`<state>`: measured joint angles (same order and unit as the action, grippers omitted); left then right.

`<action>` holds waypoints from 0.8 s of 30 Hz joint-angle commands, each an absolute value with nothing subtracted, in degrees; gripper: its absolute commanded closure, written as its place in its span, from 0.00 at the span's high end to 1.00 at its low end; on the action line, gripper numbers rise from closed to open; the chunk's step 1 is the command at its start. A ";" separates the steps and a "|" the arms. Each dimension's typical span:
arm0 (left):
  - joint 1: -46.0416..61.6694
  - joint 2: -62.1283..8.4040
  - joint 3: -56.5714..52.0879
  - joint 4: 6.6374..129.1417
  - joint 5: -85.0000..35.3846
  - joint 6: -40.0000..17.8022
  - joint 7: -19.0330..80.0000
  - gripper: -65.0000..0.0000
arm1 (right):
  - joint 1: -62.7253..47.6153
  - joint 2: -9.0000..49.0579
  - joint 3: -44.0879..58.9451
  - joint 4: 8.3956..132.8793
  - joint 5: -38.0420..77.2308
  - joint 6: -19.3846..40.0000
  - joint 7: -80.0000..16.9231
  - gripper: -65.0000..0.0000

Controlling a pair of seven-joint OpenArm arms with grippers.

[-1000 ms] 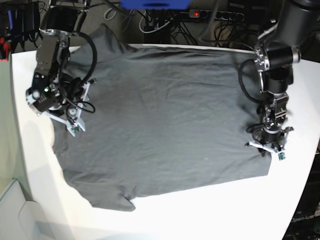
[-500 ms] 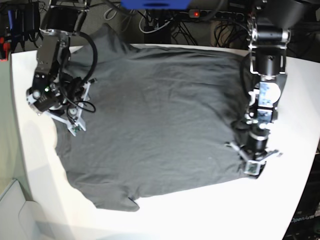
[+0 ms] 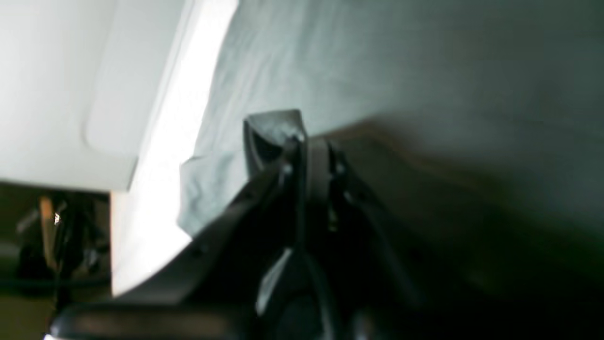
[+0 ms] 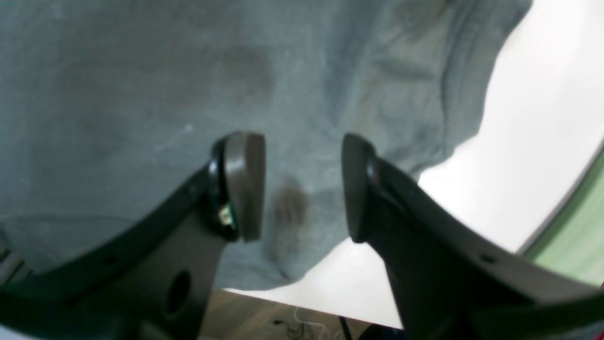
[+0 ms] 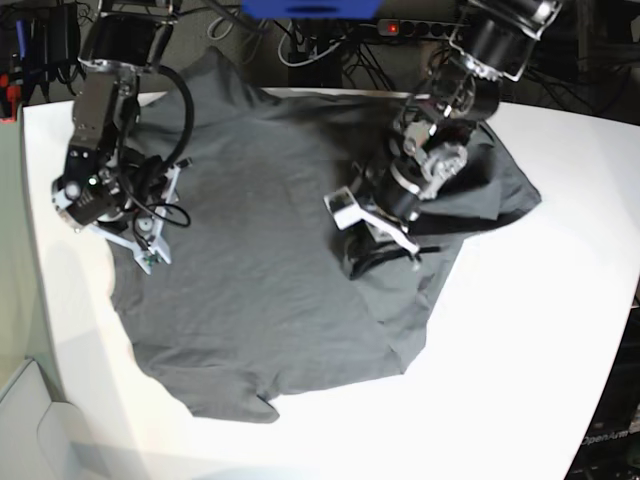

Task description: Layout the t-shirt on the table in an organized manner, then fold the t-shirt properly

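Observation:
The dark grey t-shirt (image 5: 250,270) lies on the white table (image 5: 520,350), its right part pulled over onto the middle in a rumpled fold. My left gripper (image 5: 372,228) hangs over the shirt's middle, shut on a pinch of the cloth. In the left wrist view the gripper (image 3: 302,141) holds a small peak of fabric (image 3: 273,125). My right gripper (image 5: 148,245) stays at the shirt's left edge. In the right wrist view it (image 4: 302,189) stands open just above the t-shirt (image 4: 141,71), with nothing between its fingers (image 4: 245,184).
Cables and a power strip (image 5: 400,28) run behind the table's far edge. A pale container (image 5: 25,420) sits off the front left corner. Bare table (image 4: 519,141) shows to the right and front of the shirt.
The left gripper closed on the shirt's right front corner and carried it left and toward the back, folding the right side over the middle. The right arm has not moved.

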<state>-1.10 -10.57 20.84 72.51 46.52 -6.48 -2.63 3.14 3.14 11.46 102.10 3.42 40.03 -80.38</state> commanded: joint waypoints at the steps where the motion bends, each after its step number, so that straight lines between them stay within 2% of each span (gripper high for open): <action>1: -0.92 -10.68 20.70 74.33 48.22 -5.67 -3.56 0.02 | 4.00 3.47 11.56 102.99 3.74 40.00 -80.00 0.42; 3: 0.40 -10.68 20.53 76.35 50.42 -5.67 -3.56 0.03 | 4.00 3.47 11.56 102.99 3.74 40.00 -80.00 0.42; 4: 1.01 -10.68 20.53 77.67 50.95 -5.67 -3.56 0.07 | 4.00 3.38 11.56 102.99 3.74 40.00 -80.00 0.42; 6: 1.98 -11.03 20.53 80.31 51.03 -5.67 -3.56 0.21 | 4.00 3.38 11.56 102.99 3.74 40.00 -80.00 0.42; 9: 3.21 -11.30 20.53 83.56 51.03 -5.67 -3.56 0.53 | 4.09 3.30 11.56 102.99 3.74 40.00 -80.00 0.42; 11: 4.00 -11.30 20.35 85.58 51.03 -5.67 -3.56 0.70 | 4.09 3.30 11.56 102.99 3.74 40.00 -80.00 0.42; 13: 5.41 -10.95 17.80 88.04 50.86 -5.67 -3.56 0.83 | 4.09 3.30 11.56 102.99 3.74 40.00 -80.00 0.42; 15: 5.67 -9.54 13.76 89.10 50.77 -5.67 -3.56 0.88 | 4.09 3.30 11.56 102.99 3.74 40.00 -80.00 0.42; 20: 5.23 -3.74 0.22 85.49 47.69 -5.76 -3.65 0.87 | 4.00 3.21 11.56 102.99 3.74 40.00 -80.00 0.42; 24: 4.53 -2.15 -4.18 80.75 39.78 -5.76 -3.56 0.87 | 4.00 3.21 11.56 102.99 3.74 40.00 -80.00 0.42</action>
<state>5.52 -2.48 -4.25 79.70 39.77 -6.50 -2.13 3.14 2.98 11.49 102.10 3.42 40.03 -80.38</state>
